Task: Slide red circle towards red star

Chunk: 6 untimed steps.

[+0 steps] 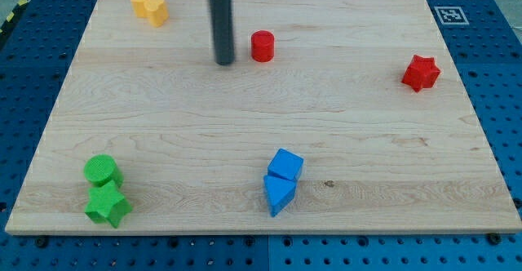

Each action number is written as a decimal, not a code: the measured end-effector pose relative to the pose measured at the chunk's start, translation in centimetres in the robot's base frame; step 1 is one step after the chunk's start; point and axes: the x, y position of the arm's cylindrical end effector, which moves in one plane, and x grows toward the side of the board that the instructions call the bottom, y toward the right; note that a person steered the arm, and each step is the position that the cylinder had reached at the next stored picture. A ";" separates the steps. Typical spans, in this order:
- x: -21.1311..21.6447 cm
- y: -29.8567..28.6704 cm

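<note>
One upright rod, no jaws to tell, sets my tip [224,62] just left of red circle [262,46].

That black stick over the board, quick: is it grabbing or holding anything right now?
My tip: a plain rod with no jaws, holding nothing; it sits just to the view's left of the red circle, apparently not touching it.

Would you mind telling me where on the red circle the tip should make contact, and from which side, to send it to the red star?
Push its left wall, from the view's left. The red circle is an upright cylinder, so its rounded side takes a centred push. The red star lies to the right and slightly lower, so contact should sit a little above centre-left. My tip is already just left of the circle, apart from it.
</note>
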 end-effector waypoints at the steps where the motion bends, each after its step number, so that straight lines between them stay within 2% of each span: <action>1: -2.7 -1.2; 3: -0.3 0.4; 6: 0.0 6.4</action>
